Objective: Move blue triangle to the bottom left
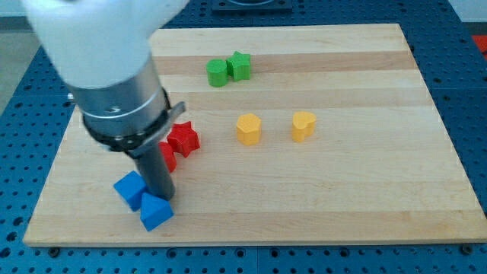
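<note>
touching my tip [161, 197], faceted blue triangle [156, 212] on wood.

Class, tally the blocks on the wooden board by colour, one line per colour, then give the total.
Blue: 2, cube and triangle
Red: 2, star and a partly hidden block
Green: 2, round block and star
Yellow: 2, hexagon and heart-like block
Total: 8

Two blue blocks [130, 189] [156, 212], two red [183, 138] [167, 157], two green [217, 73] [239, 65], two yellow [248, 129] [303, 125]: eight blocks altogether.
</note>
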`<state>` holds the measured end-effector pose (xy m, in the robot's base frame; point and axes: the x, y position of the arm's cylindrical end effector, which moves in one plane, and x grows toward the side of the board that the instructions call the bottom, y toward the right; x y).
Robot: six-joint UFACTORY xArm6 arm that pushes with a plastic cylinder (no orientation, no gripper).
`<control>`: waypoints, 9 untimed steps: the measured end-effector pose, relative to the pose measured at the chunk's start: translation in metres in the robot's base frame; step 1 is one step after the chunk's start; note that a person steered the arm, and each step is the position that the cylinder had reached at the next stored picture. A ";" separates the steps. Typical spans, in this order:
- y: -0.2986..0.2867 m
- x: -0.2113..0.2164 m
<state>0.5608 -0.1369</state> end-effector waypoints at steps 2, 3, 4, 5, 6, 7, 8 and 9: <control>-0.058 0.000; -0.082 0.003; -0.059 0.003; -0.001 0.003; 0.065 0.003; 0.116 0.006; 0.110 0.038; 0.091 0.040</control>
<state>0.6011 -0.0455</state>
